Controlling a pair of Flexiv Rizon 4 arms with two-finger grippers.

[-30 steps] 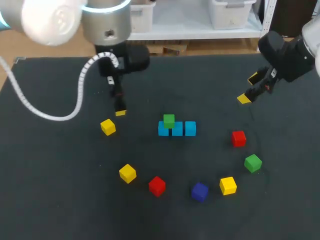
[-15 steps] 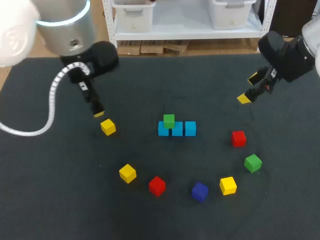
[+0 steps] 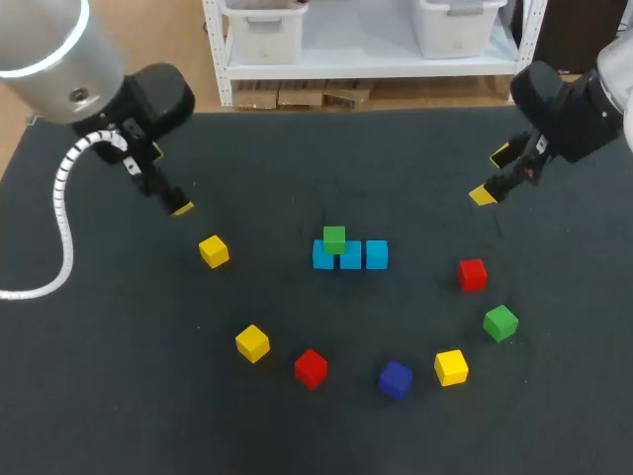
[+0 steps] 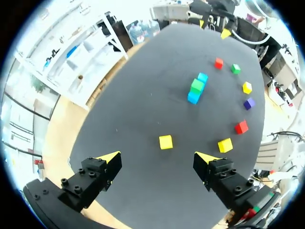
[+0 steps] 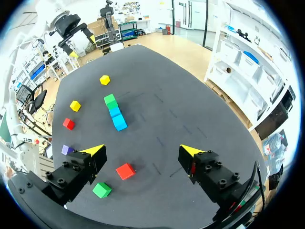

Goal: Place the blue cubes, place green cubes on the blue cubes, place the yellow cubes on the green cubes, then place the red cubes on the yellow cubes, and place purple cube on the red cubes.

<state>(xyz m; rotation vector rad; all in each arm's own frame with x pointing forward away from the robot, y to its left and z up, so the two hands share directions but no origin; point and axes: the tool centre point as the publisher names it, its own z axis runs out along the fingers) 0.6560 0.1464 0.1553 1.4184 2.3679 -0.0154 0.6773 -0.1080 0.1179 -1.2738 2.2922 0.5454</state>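
Note:
Three blue cubes (image 3: 352, 256) lie in a row at the table's middle, and a green cube (image 3: 334, 238) sits across the left and middle ones. My left gripper (image 3: 168, 183) hangs open and empty at the back left, with a loose yellow cube (image 4: 166, 141) just ahead of its fingers. My right gripper (image 3: 492, 175) is open and empty at the back right, above a red cube (image 5: 126, 171) and a second green cube (image 5: 102, 190). In front lie two more yellow cubes (image 3: 252, 343) (image 3: 451, 367), another red cube (image 3: 311, 368) and the purple cube (image 3: 395, 379).
The black mat (image 3: 119, 396) covers the whole table. The loose cubes form an arc in front of the blue row, from the left yellow cube (image 3: 214, 251) round to the right red cube (image 3: 472, 274).
My left arm has swung left and back, away from the blue row, past the left yellow cube. The right arm and all cubes have stayed put.

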